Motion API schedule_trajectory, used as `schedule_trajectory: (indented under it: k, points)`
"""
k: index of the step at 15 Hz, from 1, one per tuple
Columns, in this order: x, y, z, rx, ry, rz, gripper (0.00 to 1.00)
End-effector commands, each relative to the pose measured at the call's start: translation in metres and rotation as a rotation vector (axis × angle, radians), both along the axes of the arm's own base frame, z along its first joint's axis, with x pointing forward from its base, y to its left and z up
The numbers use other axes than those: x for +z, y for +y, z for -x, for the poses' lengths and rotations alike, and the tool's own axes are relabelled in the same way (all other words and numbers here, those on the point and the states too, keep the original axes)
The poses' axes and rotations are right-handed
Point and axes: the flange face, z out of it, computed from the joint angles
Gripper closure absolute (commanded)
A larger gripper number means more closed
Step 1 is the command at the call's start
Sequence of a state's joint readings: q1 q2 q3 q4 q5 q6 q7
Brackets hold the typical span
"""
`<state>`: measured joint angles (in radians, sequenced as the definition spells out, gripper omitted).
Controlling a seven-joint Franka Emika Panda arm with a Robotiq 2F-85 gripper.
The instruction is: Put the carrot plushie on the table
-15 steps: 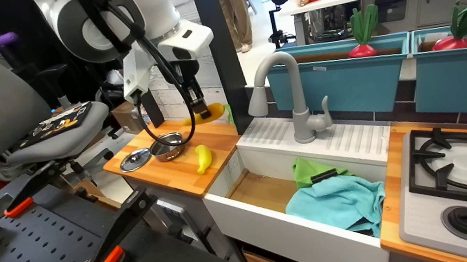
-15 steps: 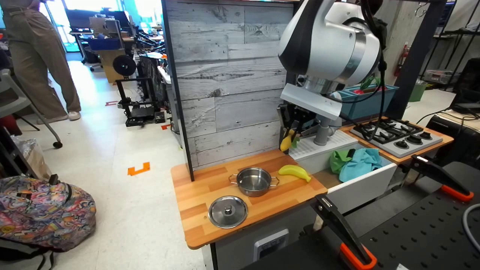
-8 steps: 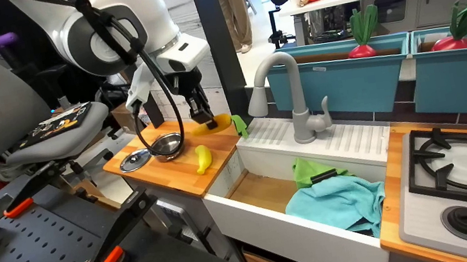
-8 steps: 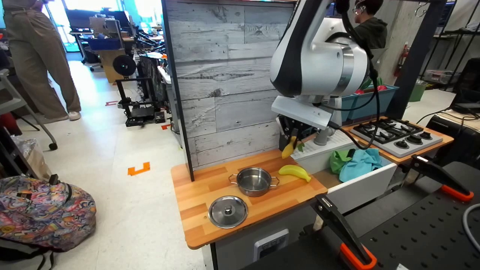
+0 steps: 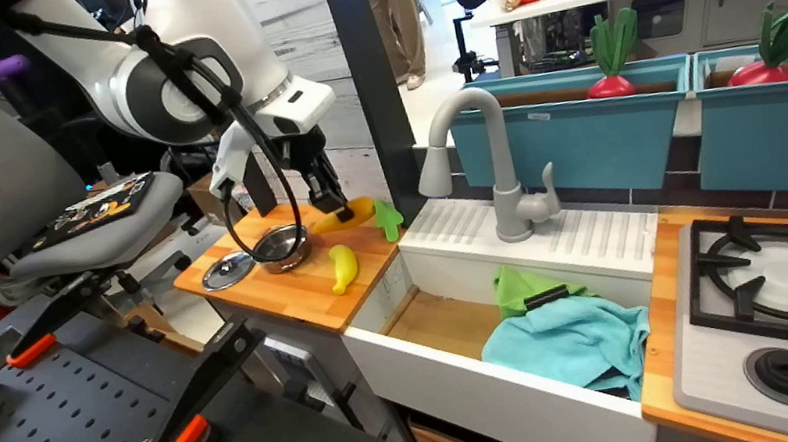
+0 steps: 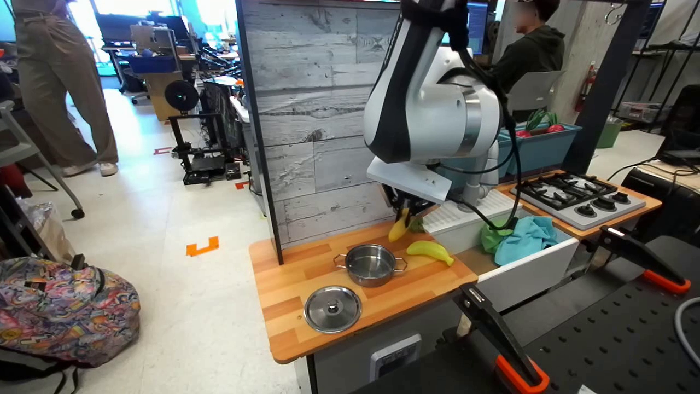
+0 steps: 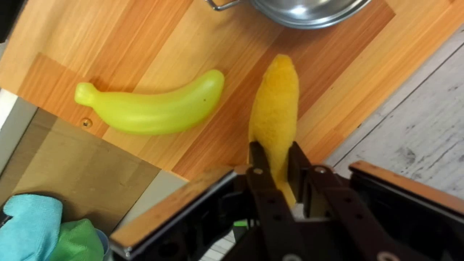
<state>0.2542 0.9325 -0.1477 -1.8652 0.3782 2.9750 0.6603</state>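
Carrot plushie (image 7: 276,105) is resting in the grip of my hand (image 7: 276,148), and I am pinching its fuzzy yellow-orange body between my two fingers (image 7: 258,156), one pressing on each flank. I am holding it over the back part of the wooden surface (image 6: 284,290), near the pale plank wall (image 6: 328,109); whether its lower tip is touching down, I cannot tell. Its narrowing end is pointing toward the steel pot (image 6: 367,279) in the wrist view, while its green top (image 5: 388,219) is sticking out on the other side of my fingers, toward the sink (image 5: 503,409). A glossy yellow banana toy (image 7: 156,112) is lying on the surface, apart from the plushie and near the edge by the sink. The pot is standing uncovered between that toy and a steel lid (image 6: 332,317), which is lying flat with its knob facing up. Down in the sink, a green cloth (image 5: 519,284) and a blue cloth (image 5: 571,339) are lying crumpled together, touching. The grey faucet (image 5: 502,156) is rising behind them, with teal planters (image 5: 571,141) sitting at its back, and past the sink a stove (image 5: 707,353) is showing its black grates.
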Motion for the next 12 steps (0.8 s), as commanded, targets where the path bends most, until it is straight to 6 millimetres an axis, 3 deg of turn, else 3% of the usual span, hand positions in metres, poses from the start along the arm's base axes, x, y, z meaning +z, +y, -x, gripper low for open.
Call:
schedule_trajectory:
  k: [1,9,10,12]
  points:
    - [-0.006,0.011,-0.015,0.035,-0.004,-0.014,1.00]
    - [-0.027,0.017,-0.024,0.075,0.009,-0.061,1.00]
    - [-0.028,0.016,-0.025,0.080,0.015,-0.072,0.75]
    - [-0.031,0.015,-0.024,0.086,0.027,-0.078,0.65]
